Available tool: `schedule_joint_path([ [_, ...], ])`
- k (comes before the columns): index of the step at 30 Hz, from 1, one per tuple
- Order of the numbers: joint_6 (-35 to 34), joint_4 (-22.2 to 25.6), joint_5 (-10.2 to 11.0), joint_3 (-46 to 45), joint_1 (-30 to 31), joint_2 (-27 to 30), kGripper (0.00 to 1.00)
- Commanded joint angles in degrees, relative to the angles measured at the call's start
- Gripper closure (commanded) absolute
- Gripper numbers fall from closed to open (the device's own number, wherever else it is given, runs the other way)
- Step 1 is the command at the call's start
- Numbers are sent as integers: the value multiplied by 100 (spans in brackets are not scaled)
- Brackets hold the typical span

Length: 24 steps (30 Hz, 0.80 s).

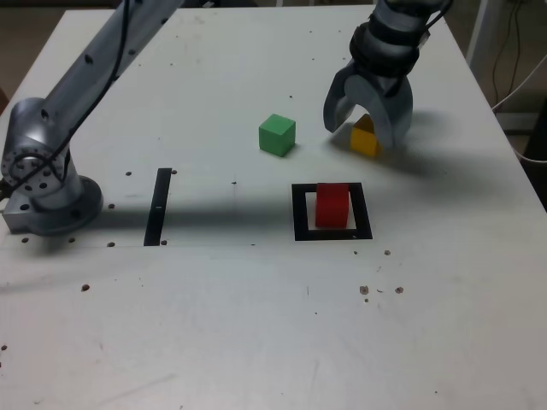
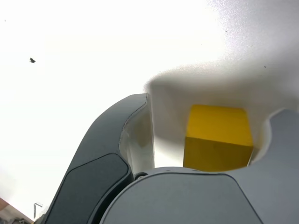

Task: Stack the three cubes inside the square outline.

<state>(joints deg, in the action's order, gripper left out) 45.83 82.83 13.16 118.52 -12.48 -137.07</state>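
A yellow cube (image 1: 366,143) rests on the white table at the exterior view's back right. My gripper (image 1: 363,132) stands down over it with one jaw on each side. In the wrist view the yellow cube (image 2: 217,140) sits between the jaws of the gripper (image 2: 212,109). It lies close against one jaw, and a clear gap shows to the other. A red cube (image 1: 332,205) stands inside the square outline (image 1: 301,213) in the middle of the table. The green cube (image 1: 277,135) lies loose to the exterior view's left of the gripper.
A narrow black strip (image 1: 158,205) is on the table at the exterior view's left. The arm's base (image 1: 43,184) is mounted at the left edge. Cables hang beyond the table's right edge (image 1: 521,77).
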Motion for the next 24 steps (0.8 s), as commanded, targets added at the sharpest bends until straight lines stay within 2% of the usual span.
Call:
schedule_joint_path([
  [1,-40,-25,35,-10,42,-24,42],
  [3,-62,-45,58,-5,71,-18,52],
  [6,-66,-68,72,7,120,-13,62],
  [24,-99,-25,73,18,159,19,64],
])
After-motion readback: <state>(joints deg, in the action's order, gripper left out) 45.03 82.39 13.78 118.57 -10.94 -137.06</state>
